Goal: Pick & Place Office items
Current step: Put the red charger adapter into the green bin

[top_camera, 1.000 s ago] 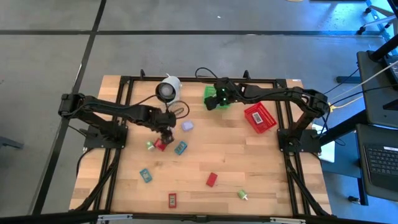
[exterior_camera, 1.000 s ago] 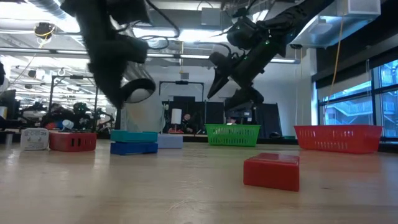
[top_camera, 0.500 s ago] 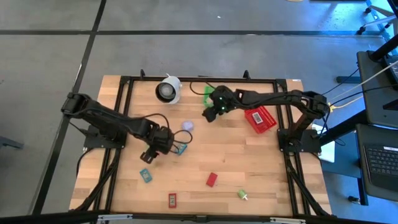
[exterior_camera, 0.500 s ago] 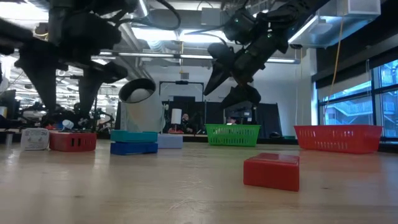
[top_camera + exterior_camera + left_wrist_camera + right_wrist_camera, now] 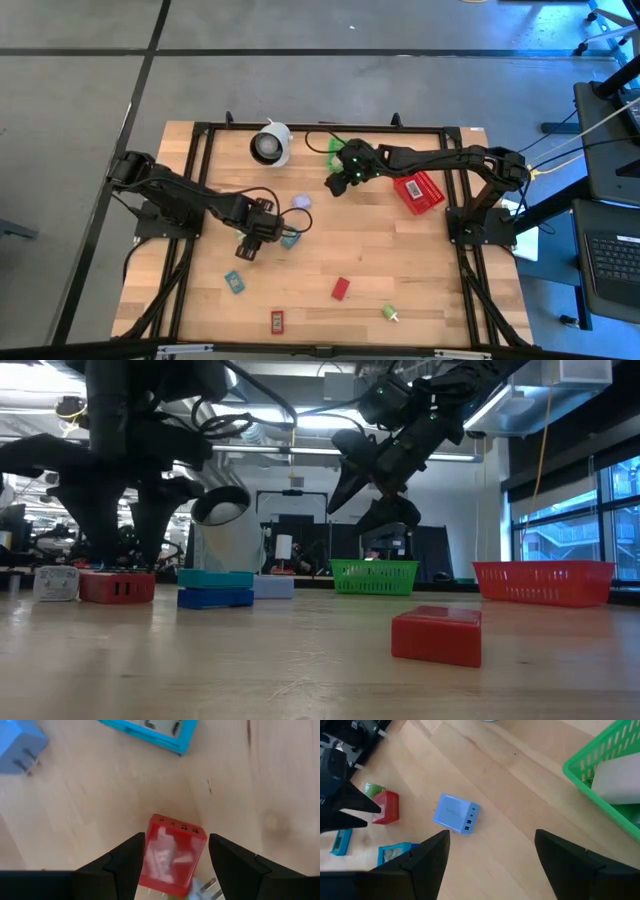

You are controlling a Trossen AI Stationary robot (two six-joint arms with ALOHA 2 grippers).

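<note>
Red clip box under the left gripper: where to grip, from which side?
Grip the red box across its two long sides, coming straight down from above. It lies flat on the table, and the open left gripper already straddles it, one finger on each long side. Mind the white-pronged piece touching its near end.

tabletop (image 5: 400,270): pale wood planks, matt, visible grain
red box (image 5: 171,855) on tabletop: opaque glossy plastic
green basket (image 5: 615,775): plastic mesh
pincer fingers (image 5: 239,862): matt black plastic

Overhead, table-level, two wrists — all share table (image 5: 420,255).
</note>
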